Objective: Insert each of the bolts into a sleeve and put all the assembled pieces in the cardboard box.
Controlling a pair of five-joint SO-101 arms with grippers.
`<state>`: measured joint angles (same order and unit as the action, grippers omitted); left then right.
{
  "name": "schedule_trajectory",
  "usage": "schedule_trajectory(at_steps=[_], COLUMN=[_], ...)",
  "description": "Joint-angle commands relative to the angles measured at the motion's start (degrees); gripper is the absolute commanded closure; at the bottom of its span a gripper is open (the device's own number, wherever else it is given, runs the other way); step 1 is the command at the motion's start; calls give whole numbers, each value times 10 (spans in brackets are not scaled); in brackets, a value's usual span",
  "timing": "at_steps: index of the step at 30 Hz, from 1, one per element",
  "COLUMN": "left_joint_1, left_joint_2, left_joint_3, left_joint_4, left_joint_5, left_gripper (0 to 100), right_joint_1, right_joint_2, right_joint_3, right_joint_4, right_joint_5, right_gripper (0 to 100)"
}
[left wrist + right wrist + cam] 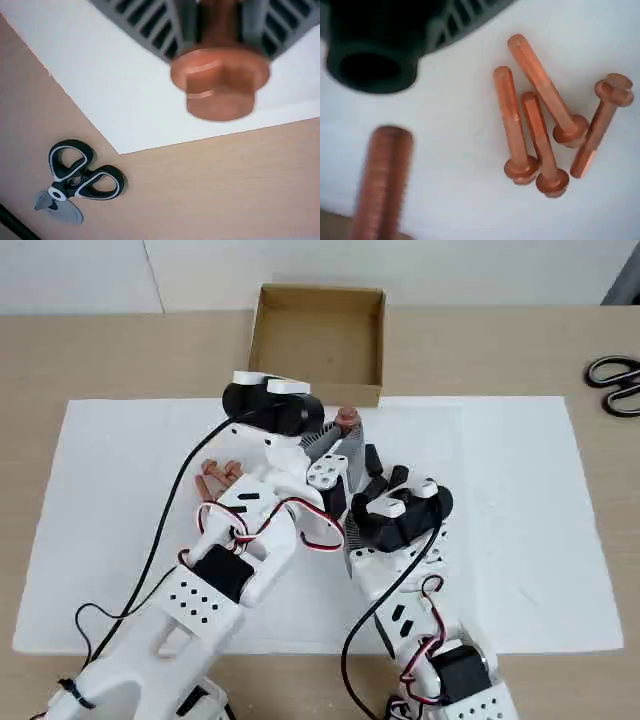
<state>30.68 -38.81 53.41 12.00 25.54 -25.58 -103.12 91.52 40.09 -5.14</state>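
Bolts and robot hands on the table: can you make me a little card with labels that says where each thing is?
left hand: shut on a copper bolt, head sticking out
right hand: shut on a black sleeve, with the bolt's threaded end close by and not yet inserted
loose bolts: four, lying together on the white sheet
cardboard box: at the sheet's far edge
scissors: on the bare table, off the sheet

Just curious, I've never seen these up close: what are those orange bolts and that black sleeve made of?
The bolts are copper-coloured with a dull, even sheen: either coated metal or plastic, the look leaves it open. The sleeve is matte black with no glint, so probably plastic.
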Motion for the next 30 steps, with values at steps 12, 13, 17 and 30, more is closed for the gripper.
schedule_trajectory(at_steps=[12,13,17,30], left_joint_1=[28,28,27,26], left_joint_2=[-62,-65,-68,-68], left_joint_3=[39,43,45,45], left_joint_4=[-16,-17,-18,-19], left_joint_5=[7,7,8,8], left_gripper=[994,994,994,994], right_joint_1=[-2,-2,-2,-36], right_joint_2=[-5,-5,-5,-5], right_joint_3=[-2,-2,-2,-3], right_joint_4=[-17,-17,-17,-15], right_joint_5=[-5,-5,-5,-5], right_gripper=[995,995,995,995])
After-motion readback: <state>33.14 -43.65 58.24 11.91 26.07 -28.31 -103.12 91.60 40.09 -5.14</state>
